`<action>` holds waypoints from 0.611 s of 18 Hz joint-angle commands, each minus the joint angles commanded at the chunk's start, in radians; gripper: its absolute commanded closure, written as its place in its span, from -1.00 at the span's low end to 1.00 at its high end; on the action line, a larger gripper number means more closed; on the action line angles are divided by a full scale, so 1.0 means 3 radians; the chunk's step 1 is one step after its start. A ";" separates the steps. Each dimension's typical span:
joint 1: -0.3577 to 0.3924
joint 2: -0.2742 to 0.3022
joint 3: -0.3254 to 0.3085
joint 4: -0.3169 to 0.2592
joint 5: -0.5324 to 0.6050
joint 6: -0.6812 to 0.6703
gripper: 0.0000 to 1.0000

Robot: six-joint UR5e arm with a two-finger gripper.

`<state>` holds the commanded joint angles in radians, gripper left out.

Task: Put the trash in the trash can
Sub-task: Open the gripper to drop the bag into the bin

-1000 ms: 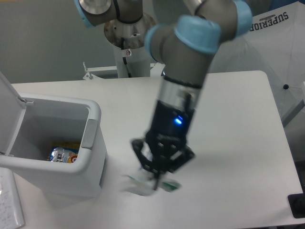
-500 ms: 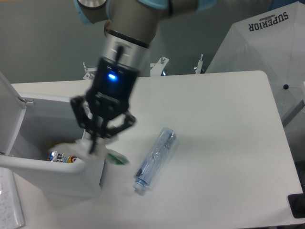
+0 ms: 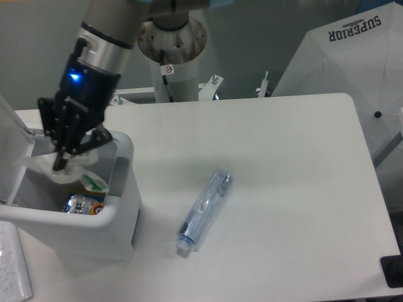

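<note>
Item one — crumpled wrapper: gripper pinched shut on it, over the open trash can. You release next. Item two — bottle: lying on table, awaiting pickup.

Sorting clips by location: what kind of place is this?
Likely a robotics lab or test room: an industrial arm on a pedestal base bolted behind a bare white table, a white trash can, and a folded "Superior" canopy stored alongside.

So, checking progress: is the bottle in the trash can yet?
Out. The bottle lies flat on the table, right of the trash can, apart from it.
</note>
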<state>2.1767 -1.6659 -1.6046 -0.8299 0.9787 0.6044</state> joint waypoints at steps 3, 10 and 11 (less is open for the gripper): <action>0.0030 -0.0036 0.0077 0.0000 -0.0025 -0.0234 -0.99; 0.0551 -0.0204 0.0225 0.0005 -0.0082 -0.0915 -0.99; 0.0714 -0.0225 0.0245 0.0005 -0.0092 -0.0926 -0.99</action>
<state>2.3910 -1.7333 -1.5310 -0.8283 0.9511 0.3268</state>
